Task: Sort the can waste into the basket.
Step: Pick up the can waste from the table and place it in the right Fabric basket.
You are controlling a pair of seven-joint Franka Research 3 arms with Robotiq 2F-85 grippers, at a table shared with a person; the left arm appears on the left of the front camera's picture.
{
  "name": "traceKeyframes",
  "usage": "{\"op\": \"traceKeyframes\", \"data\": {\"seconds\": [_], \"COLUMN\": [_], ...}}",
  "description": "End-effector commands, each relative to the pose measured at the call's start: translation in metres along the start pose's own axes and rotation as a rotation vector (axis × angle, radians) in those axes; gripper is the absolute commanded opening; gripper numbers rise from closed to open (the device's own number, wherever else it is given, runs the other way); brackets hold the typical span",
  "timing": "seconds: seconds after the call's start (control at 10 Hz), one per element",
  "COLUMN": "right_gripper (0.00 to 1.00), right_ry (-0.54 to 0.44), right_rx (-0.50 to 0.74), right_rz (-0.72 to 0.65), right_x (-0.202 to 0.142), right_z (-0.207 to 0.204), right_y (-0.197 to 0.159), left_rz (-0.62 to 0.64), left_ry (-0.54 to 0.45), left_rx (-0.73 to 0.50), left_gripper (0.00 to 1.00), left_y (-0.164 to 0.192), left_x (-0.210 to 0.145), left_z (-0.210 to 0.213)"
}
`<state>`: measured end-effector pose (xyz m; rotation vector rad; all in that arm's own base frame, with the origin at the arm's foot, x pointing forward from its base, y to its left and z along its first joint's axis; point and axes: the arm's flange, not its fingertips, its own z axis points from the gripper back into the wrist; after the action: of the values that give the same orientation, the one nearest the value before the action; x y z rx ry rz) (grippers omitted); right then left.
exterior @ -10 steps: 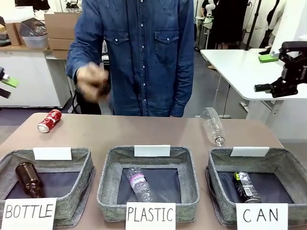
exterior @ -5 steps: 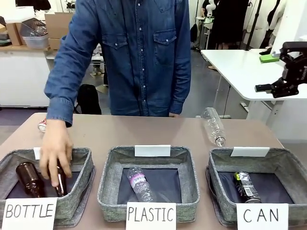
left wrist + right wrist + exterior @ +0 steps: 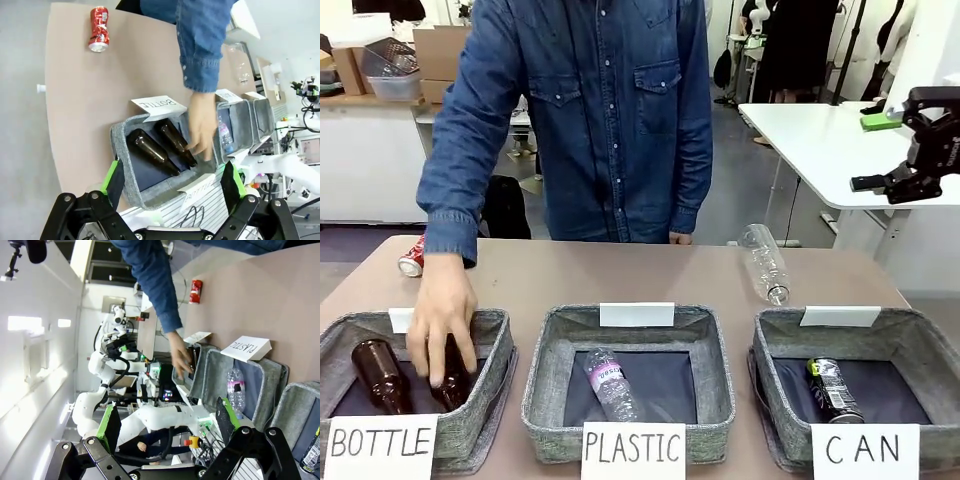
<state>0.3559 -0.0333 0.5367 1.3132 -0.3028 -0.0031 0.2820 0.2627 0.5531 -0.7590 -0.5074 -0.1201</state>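
A red can (image 3: 412, 257) lies on its side at the table's far left, partly behind the person's sleeve; it also lies on bare tabletop in the left wrist view (image 3: 98, 29) and the right wrist view (image 3: 196, 291). A black can (image 3: 835, 390) with green-yellow print lies inside the grey CAN basket (image 3: 920, 335) at front right. My right gripper (image 3: 872, 152) hangs open, high above the table's right edge, empty (image 3: 166, 424). My left gripper (image 3: 171, 180) is open and empty, high over the BOTTLE basket (image 3: 120, 150).
The person's hand (image 3: 440, 320) rests on a brown bottle (image 3: 453, 375) inside the BOTTLE basket (image 3: 495, 330), beside another brown bottle (image 3: 380, 375). The PLASTIC basket (image 3: 545, 345) holds a clear bottle (image 3: 610, 385). Another clear bottle (image 3: 765, 262) lies on the table behind the CAN basket.
The person's hand has come down with a second brown bottle and laid it in the BOTTLE basket. My left gripper's pad has left the front view. The right gripper is still.
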Motion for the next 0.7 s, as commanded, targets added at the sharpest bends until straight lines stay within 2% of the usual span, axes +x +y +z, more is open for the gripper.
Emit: {"op": "traceKeyframes", "data": {"seconds": [0.0,0.2,0.3,0.4,0.6], "right_gripper": [1.0,1.0,1.0,1.0,1.0], "right_ry": [0.008,0.008,0.008,0.008,0.008], "right_rx": [0.001,0.001,0.001,0.001,0.001], "right_rz": [0.019,0.019,0.019,0.019,0.019], "right_x": [0.001,0.001,0.001,0.001,0.001], "right_z": [0.001,0.001,0.001,0.001,0.001], "right_y": [0.0,0.0,0.0,0.0,0.0], "left_rz": [-0.002,-0.007,0.008,0.032,-0.112], "left_ry": [-0.004,0.018,0.07,0.139,0.339], "left_rx": [0.005,0.009,0.038,0.125,0.265], "left_gripper": [1.0,1.0,1.0,1.0,1.0], "left_y": [0.002,0.005,0.007,0.011,0.031], "left_x": [0.0,0.016,0.041,0.077,0.142], "left_z": [0.002,-0.011,-0.032,-0.062,-0.119]}}
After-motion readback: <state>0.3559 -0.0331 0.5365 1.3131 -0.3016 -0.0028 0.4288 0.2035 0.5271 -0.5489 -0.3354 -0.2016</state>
